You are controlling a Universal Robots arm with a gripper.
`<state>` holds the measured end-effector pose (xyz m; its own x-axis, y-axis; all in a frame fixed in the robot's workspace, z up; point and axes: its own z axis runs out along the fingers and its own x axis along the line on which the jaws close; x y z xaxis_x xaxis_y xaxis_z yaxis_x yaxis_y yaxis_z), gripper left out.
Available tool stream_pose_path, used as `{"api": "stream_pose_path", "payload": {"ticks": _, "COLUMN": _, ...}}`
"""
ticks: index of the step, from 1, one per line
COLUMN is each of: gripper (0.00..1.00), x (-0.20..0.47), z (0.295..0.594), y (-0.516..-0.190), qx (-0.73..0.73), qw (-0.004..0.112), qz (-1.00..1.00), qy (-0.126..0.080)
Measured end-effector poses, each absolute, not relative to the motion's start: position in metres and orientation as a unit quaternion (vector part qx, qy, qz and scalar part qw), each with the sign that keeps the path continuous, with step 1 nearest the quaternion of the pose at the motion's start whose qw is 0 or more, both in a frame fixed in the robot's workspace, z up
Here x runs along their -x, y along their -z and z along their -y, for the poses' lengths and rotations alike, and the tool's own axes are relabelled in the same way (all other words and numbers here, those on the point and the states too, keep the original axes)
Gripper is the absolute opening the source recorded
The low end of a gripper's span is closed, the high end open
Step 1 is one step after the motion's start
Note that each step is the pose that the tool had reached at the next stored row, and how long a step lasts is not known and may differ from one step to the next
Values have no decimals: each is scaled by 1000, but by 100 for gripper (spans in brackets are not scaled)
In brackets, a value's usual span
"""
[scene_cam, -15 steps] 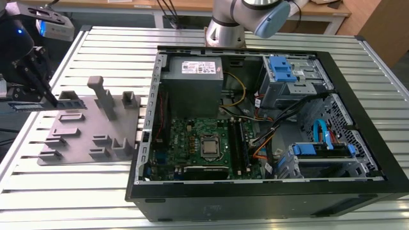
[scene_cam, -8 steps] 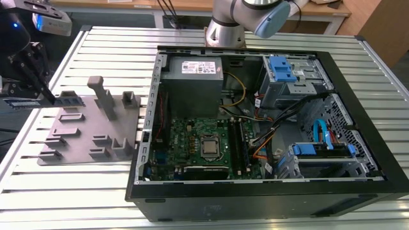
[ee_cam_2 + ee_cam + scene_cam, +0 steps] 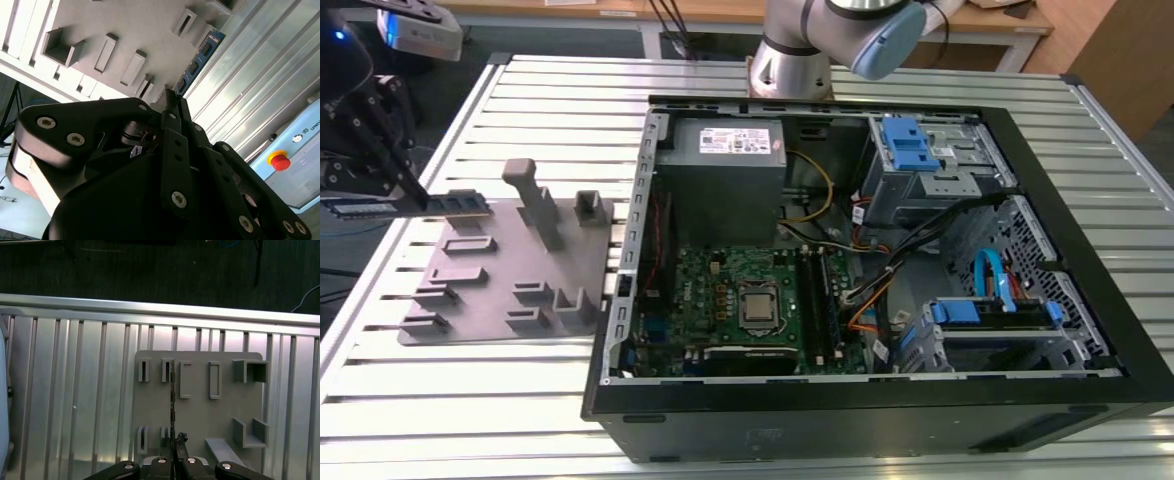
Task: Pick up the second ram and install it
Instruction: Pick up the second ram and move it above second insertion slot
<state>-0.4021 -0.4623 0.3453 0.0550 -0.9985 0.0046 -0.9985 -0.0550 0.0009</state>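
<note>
while the pincer hangs at the exterior view's left, at about nine o'clock from the open computer case, it is clenched on the second ram. the second ram lies level in this grasp, and one end points toward three o'clock, to the case. it is over the far corner of the grey fixture plate; i cannot tell if it touches the plate.

in the second wrist view the black fingers meet around the middle of the second ram, and its bluish patches show beyond the fingertips. in the first wrist view the second ram is seen edge-on, as a thin dark line coming out from the closed pincer above the slotted fixture plate.

one upright post stands on the plate near the second ram. the plate rests on a table of metal slats. inside the case, at about seven o'clock, lies the green motherboard. its black slot rails run just at three o'clock of the processor socket. the arm base stands at twelve o'clock, behind the case.
</note>
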Motion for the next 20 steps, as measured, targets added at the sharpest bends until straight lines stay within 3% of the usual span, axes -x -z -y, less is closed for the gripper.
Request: {"api": "stream_pose_path", "payload": {"ticks": 20, "gripper": 14, "x": 402, "z": 462, "y": -372, "qx": -726, "qw": 2, "qz": 687, "qy": -1}}
